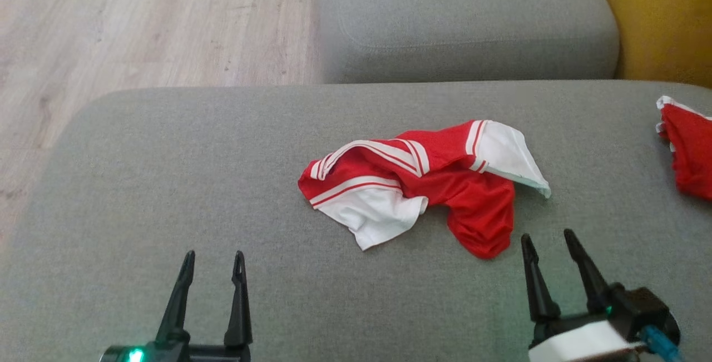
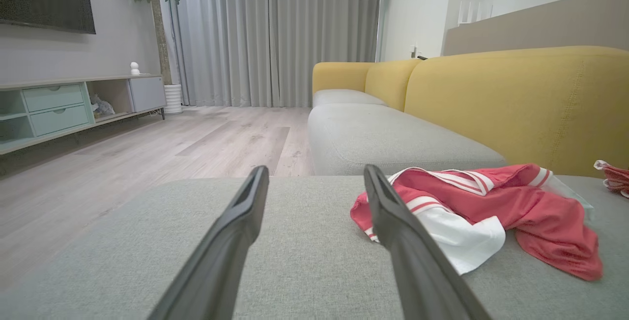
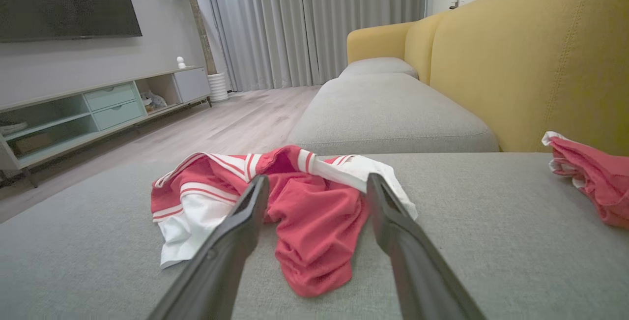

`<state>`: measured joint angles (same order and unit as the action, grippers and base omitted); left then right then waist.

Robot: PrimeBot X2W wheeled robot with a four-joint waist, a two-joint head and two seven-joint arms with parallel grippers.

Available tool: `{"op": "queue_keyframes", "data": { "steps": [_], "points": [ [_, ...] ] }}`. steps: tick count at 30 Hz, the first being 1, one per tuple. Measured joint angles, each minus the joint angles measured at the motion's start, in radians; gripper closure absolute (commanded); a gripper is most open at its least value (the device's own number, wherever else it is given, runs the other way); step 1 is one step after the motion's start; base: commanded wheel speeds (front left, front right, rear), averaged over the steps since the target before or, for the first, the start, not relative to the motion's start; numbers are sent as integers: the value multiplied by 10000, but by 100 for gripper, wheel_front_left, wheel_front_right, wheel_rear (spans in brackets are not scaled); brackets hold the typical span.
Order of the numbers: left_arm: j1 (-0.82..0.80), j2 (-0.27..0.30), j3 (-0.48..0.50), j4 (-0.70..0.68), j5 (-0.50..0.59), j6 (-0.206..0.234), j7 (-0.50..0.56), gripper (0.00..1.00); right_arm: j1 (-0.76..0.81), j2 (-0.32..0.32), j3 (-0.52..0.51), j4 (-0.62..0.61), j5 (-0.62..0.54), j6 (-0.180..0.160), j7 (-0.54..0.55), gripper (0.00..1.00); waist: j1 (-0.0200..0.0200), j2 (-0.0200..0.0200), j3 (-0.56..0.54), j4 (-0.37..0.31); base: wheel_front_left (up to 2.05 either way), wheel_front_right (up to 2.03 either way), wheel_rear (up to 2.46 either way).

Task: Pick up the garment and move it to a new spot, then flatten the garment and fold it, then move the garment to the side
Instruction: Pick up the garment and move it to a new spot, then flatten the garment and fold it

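Red-and-white garment: crumpled in a heap on grey seat cushion, approx mid-cushion, slightly toward right edge. Well clear of left and far edges. White panels w/ red stripes sticking out at heap's near-left and far-right. Red lobe trailing toward near edge. Not flat, not folded.

L gripper: by cushion's near edge, left of garment, well apart from it. Fingers spread wide, nothing between, pointing toward far edge.

R gripper: also by near edge, just beside red lobe on its right. No visible contact. Fingers spread, empty. In right wrist view, lined up either side of red lobe.

Second red cloth: at cushion's right edge, well apart from garment.

Beyond far edge: another grey cushion. Yellow backrest past far-right corner. Wood floor past far-left corner.
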<state>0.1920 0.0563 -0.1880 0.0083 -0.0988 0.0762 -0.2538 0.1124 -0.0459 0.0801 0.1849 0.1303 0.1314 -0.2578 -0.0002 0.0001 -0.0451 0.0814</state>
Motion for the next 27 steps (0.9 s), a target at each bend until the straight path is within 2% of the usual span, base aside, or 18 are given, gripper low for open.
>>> {"op": "queue_keyframes", "data": {
  "steps": [27],
  "points": [
    [0, 0, 176, 407, 117, -10, 0, 0, 255, 8, 226, 65, 180, 2, 0, 0, 2, 0, -101, -83, 0, 0, 0]
  ]
}}
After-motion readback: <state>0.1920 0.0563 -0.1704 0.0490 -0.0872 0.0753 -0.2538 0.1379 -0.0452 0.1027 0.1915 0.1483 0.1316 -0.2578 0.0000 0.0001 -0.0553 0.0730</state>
